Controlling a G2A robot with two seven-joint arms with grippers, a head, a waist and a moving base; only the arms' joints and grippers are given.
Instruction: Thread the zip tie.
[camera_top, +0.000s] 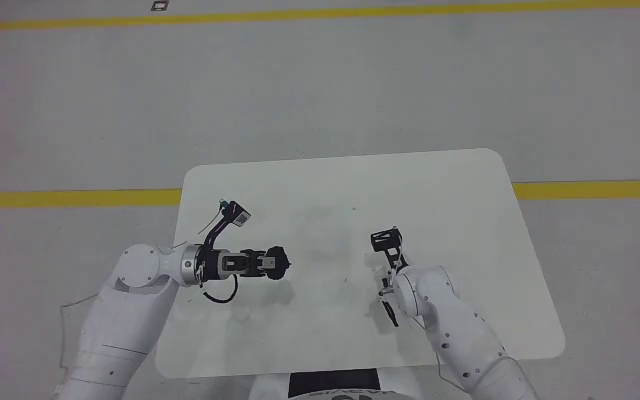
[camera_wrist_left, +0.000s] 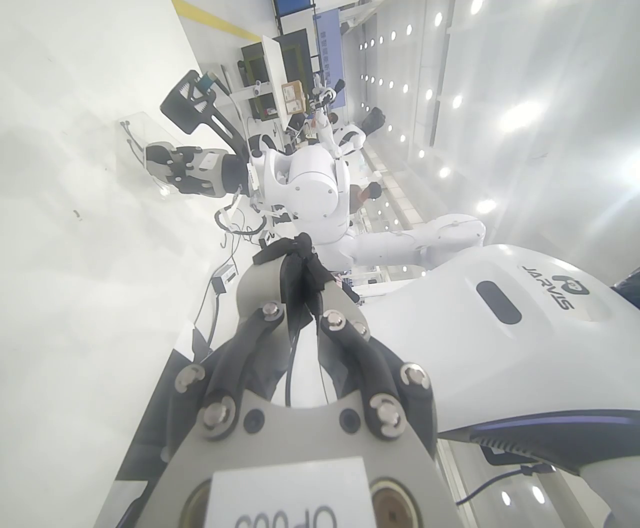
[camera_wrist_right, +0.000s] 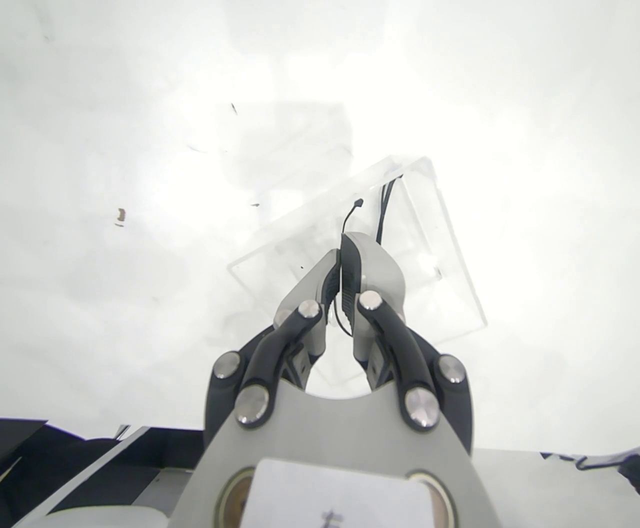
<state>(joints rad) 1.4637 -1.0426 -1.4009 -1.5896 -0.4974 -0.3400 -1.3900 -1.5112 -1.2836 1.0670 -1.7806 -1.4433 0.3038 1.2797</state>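
Observation:
My right gripper points down at the table and is shut on a thin black zip tie, whose small head sticks out just past the fingertips. It hangs over a clear plastic tray that holds a few more black ties. In the top view this gripper sits right of the table's middle. My left gripper is held level above the table, left of centre. It is shut, with a thin black strand of zip tie running back between its fingers. The two grippers are well apart.
The white table carries a few small dark specks near the tray. In the left wrist view, the right arm's gripper stands over the tray. Bare tabletop lies between and beyond the arms.

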